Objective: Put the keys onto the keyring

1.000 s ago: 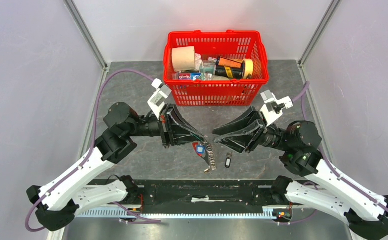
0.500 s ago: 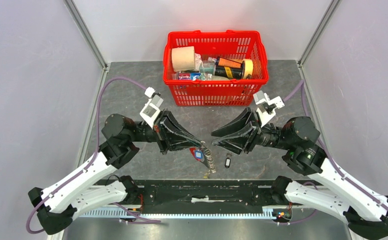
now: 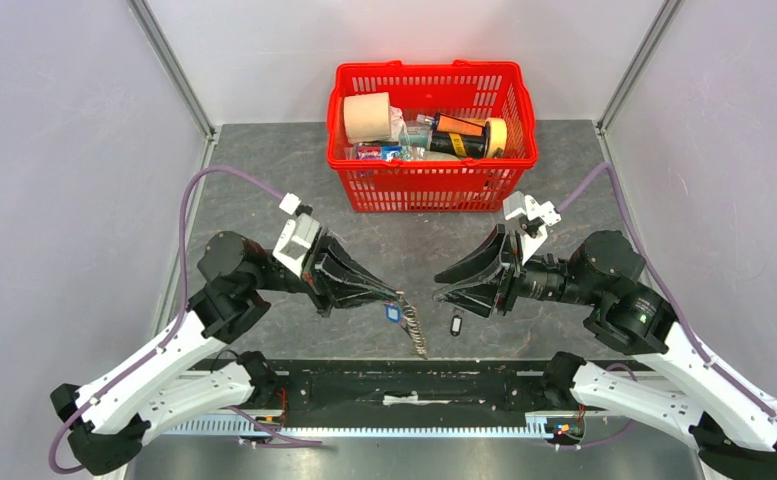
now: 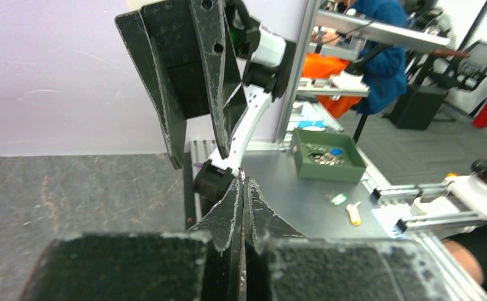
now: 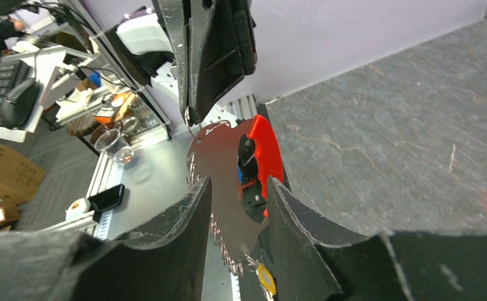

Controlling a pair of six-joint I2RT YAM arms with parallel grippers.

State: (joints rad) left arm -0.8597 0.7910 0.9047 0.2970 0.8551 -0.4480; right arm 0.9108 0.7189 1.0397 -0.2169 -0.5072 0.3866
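Left gripper (image 3: 395, 294) clamped tight on keyring (image 3: 413, 328), coil dangling toward 6 o'clock. Right gripper (image 3: 440, 292) half-spread, gripping nothing, at 3 o'clock of left tips. Black-headed key (image 3: 456, 324) on table (image 3: 264, 180), 5 o'clock of right tips.

keyring (image 5: 228, 182) blurred — close-up, black-headed key (image 3: 456, 324) tiny

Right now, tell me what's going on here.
The left gripper is shut on the keyring, holding it dangling above the table, with a blue tag hanging beside it. The right gripper faces it, jaws open, holding nothing. A black-headed key lies on the table by the right gripper's tips, not yet on the keyring.
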